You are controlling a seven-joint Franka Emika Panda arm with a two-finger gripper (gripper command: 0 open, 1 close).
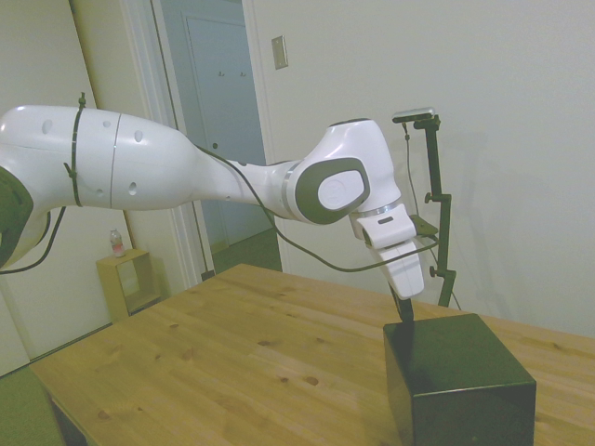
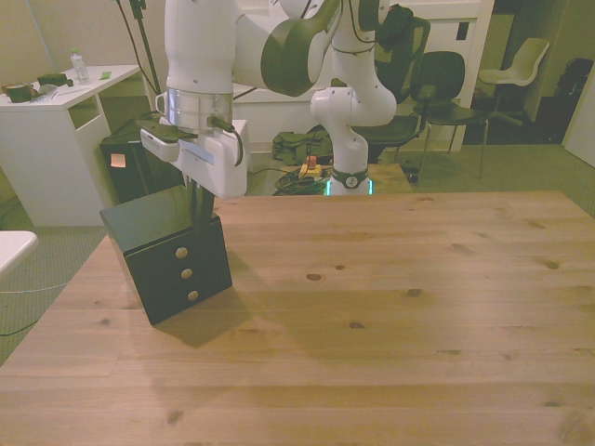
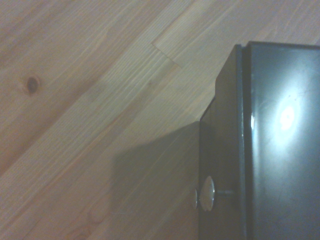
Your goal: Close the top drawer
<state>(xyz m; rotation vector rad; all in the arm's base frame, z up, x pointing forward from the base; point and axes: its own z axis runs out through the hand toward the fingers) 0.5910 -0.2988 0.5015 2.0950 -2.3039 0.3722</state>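
Table (image 2: 390, 316): bare pine, wide. Cabinet (image 2: 172, 260) stands near its edge at the front view's left, a small black cube with three round knobs down its face.

Arm (image 1: 186, 172): mine, reaching in level, wrist bent down over the cabinet.

Drawer (image 2: 160, 223): the cabinet's glossy uppermost layer. In the wrist view its front (image 3: 222, 150) sits slightly proud of the body, with a thin dark seam between front and top panel, and the top knob (image 3: 207, 192) pokes out on its stem. I judge it nearly home but not flush; that view is close and soft, so the gap may be smaller than it looks.

Gripper (image 2: 199, 206): hanging at a slight tilt at the drawer's front corner, fingertips level with the top surface, just in front of the face. The fingers read as one dark bar in both the side and front views, so I take them as drawn narrow, pinching nothing.

Step in hand, as I judge it: the final push.
- Keep the fingers together so they act as one stiff pusher.
- Drop a little lower so contact lands on the drawer face, not over the top edge.
- Press near the knob, centred, to avoid racking the drawer sideways.
- Push straight along the slide, slowly; the cabinet looks light and could skid on the wood.
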